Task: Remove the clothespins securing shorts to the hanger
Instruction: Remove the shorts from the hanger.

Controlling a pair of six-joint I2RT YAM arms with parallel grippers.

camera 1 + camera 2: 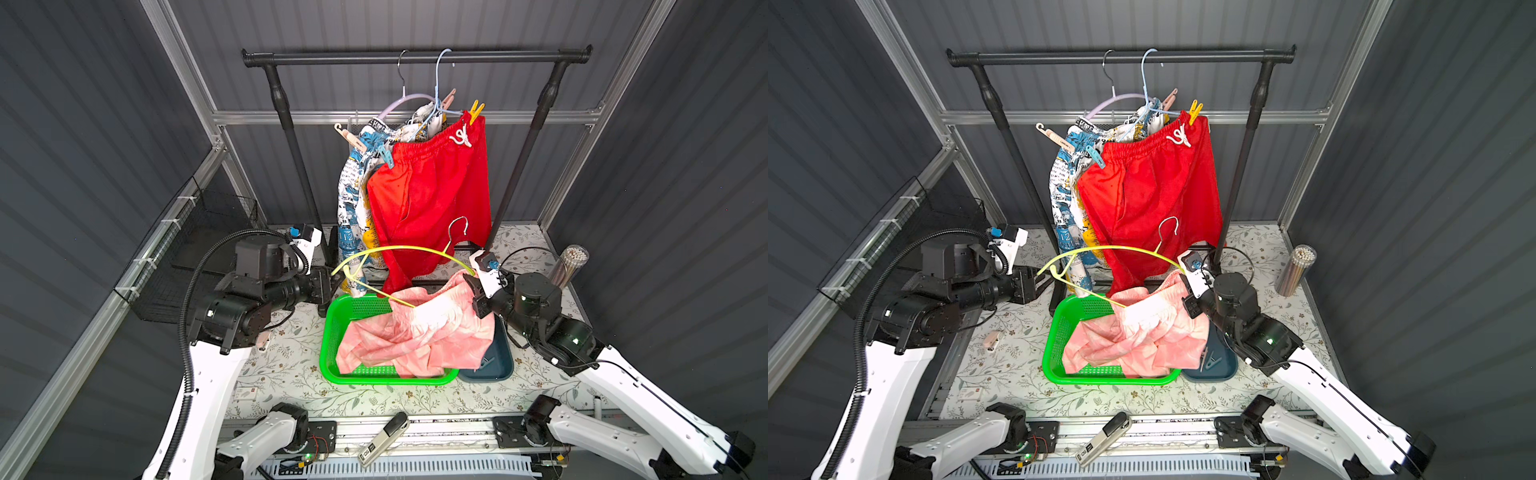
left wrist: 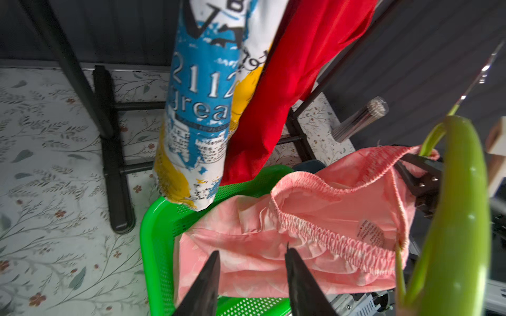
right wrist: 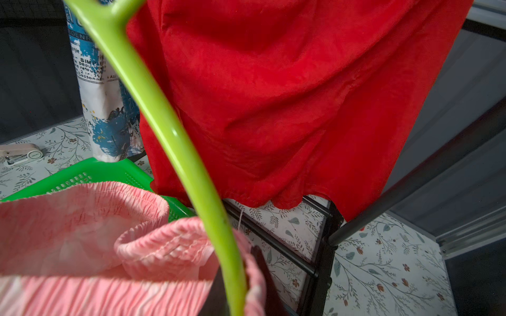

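The pink shorts (image 1: 407, 336) lie slumped in the green basket (image 1: 332, 332), with the waistband still on one end of a yellow-green hanger (image 1: 399, 248). My right gripper (image 3: 241, 262) is shut on that hanger end and the waistband. Off the hanger's other end, my left gripper (image 2: 252, 251) stands open with nothing between its fingers. On the rail hang the red shorts (image 1: 436, 183) and the printed shorts (image 1: 353, 195). Clothespins still pinch them: yellow (image 1: 475, 111), beige-pink (image 1: 448, 99), light blue (image 1: 386, 158) and beige (image 1: 357, 143).
A dark blue tray (image 1: 1219, 370) beside the basket holds loose clothespins. Another beige clothespin (image 1: 992, 340) lies on the floral table. The black rack's feet (image 2: 115, 175) stand behind the basket, a clear tube of sticks (image 1: 571, 266) at the right, and a wire-mesh bin (image 1: 199, 249) at the left.
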